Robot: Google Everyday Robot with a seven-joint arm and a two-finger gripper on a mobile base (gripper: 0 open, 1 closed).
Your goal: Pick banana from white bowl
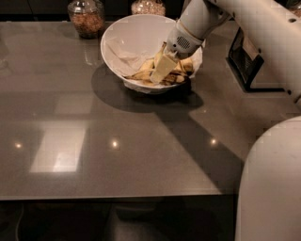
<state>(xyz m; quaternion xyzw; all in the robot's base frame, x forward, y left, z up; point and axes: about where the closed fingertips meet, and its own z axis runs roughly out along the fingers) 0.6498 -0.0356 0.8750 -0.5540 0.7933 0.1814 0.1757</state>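
The white bowl (127, 37) stands at the back middle of the grey table, tilted toward me. Bananas lie in its right half; the one with dark brown streaks (141, 75) lies low along the front wall, with paler ones (188, 65) behind. My gripper (162, 70) reaches down into the bowl from the upper right, its pale fingers (163, 66) down among the bananas. The arm hides part of the bowl's right rim.
Two glass jars stand behind the bowl, one with brown contents (86, 16) at the left and one (148, 6) behind the rim. A black stand (249, 66) sits at the right. My white base (270, 188) fills the lower right corner.
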